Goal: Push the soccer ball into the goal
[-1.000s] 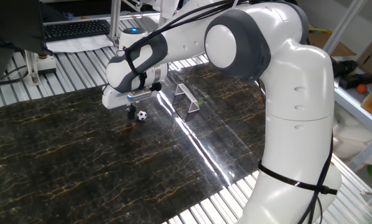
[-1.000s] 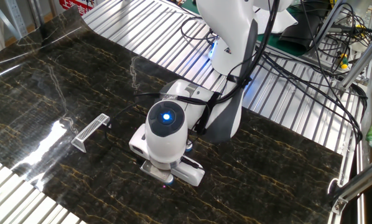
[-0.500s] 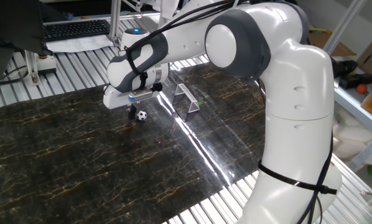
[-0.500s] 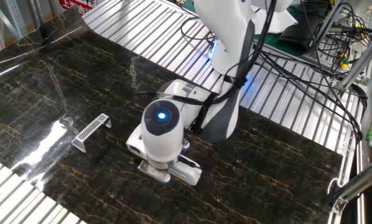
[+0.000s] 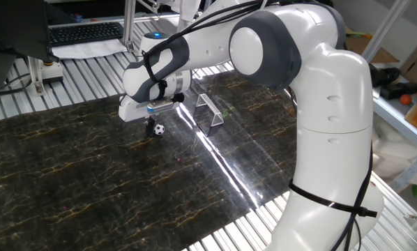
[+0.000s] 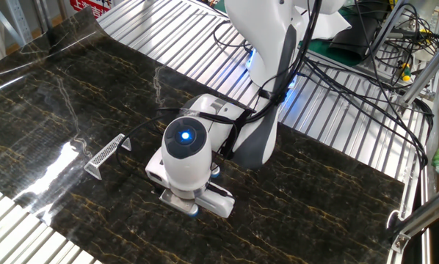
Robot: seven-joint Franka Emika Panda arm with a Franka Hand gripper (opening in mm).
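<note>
Now I keep the pincer (image 5: 150, 123) low, just behind the soccer ball (image 5: 157, 129); it is shut. I should push slowly, straight toward the goal (image 5: 209, 109) nearby on the surface (image 5: 90, 181).

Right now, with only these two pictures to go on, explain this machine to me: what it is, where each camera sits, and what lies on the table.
It is a white robot arm at a table covered by a dark marbled mat. Both cameras are fixed and look from different sides: one shows the arm's big joints close up, the other looks at it from across the table. The end effector hangs low beside a tiny soccer ball. It holds nothing I can see. A small metal goal stands apart from the ball. In the other view, the arm's head hides the ball.
</note>
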